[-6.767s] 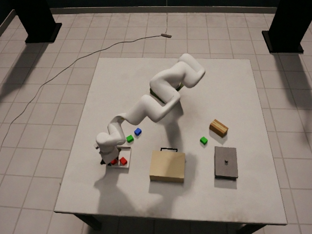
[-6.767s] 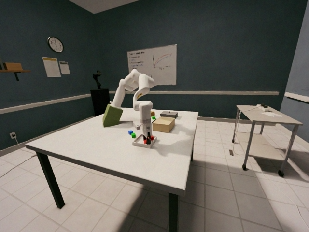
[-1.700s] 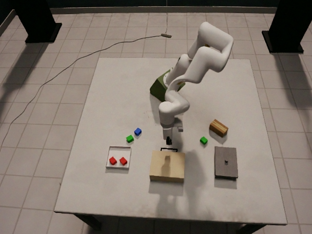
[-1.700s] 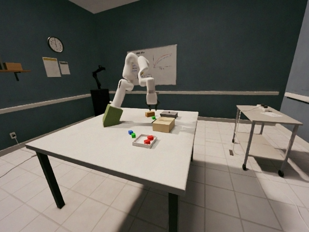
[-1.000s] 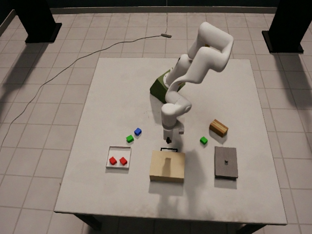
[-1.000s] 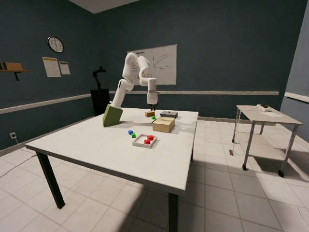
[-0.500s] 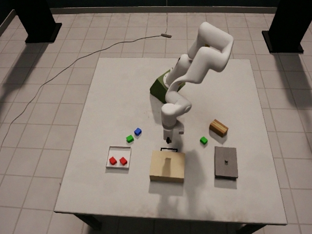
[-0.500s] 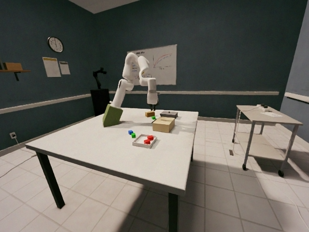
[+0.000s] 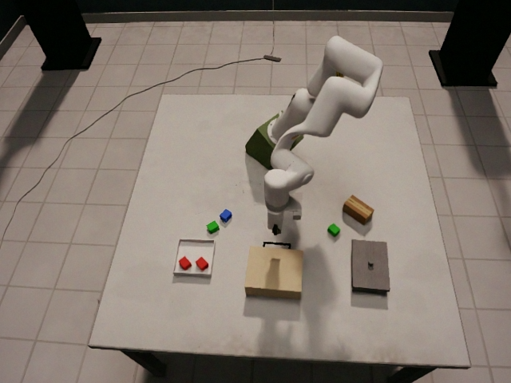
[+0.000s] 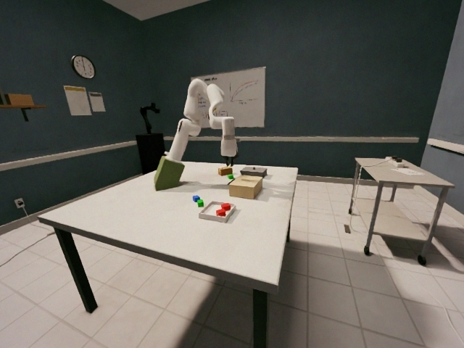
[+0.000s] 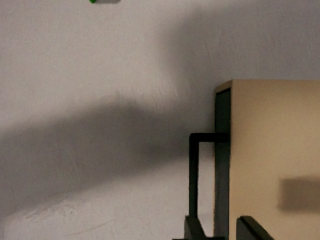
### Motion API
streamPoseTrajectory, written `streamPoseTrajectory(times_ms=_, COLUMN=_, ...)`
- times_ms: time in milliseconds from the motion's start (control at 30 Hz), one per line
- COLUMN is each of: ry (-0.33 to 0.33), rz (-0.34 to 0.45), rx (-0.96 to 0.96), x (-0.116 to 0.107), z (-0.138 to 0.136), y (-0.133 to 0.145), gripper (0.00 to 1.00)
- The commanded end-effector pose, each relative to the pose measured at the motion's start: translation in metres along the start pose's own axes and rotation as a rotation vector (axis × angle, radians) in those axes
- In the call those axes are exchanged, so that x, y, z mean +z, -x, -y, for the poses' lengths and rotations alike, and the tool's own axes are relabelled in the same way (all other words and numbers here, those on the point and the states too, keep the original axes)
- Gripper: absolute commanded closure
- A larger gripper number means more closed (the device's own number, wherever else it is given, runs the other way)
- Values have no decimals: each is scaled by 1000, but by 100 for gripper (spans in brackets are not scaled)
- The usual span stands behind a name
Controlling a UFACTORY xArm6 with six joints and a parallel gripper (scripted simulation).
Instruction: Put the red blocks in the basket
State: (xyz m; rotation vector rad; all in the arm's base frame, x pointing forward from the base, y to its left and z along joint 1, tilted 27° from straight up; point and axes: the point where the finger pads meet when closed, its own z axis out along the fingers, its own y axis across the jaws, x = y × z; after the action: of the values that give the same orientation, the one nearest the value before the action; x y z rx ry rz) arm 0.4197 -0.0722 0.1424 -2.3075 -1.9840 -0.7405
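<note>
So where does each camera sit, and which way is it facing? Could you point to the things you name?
Top: high over the table (image 9: pixel 164 329) (image 10: pixel 149 232) (image 11: pixel 75 65), tilted down; shows the arm (image 9: pixel 342 99) (image 10: pixel 180 138) and pincer (image 9: pixel 275 229) (image 10: pixel 229 163) (image 11: pixel 220 227).
Exterior: off the basket (image 9: pixel 177 256) (image 10: pixel 213 217) side, facing across toward the whiteboard (image 10: pixel 249 97); shows arm and pincer.
Wrist: on the arm's end, facing down; shows only pincer tips.
All three share the cabinet (image 9: pixel 274 280) (image 10: pixel 238 190) (image 11: pixel 270 130).

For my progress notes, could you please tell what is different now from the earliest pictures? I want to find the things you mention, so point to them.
The gripper (image 9: pixel 276 230) (image 10: pixel 229 164) has moved from above the basket (image 9: pixel 193 239) (image 10: pixel 212 218) to near the handle (image 9: pixel 276 243) (image 11: pixel 193 175) of the cabinet (image 9: pixel 274 270) (image 10: pixel 245 187) (image 11: pixel 275 130). The two red blocks in the basket, the cabinet and the metal box (image 9: pixel 370 276) (image 10: pixel 253 175) look unmoved.
</note>
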Motion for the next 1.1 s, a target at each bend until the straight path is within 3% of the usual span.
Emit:
streamPoseTrajectory(times_ms=0, ry=3, rz=1, rx=-1, x=-1, z=-1, y=0, gripper=76)
streamPoseTrajectory(times_ms=433, ry=3, rz=1, rx=0, x=8, z=-1, y=0, gripper=76)
streamPoseTrajectory(times_ms=1067, ry=3, rz=1, rx=0, x=54, z=-2, y=-1, gripper=76)
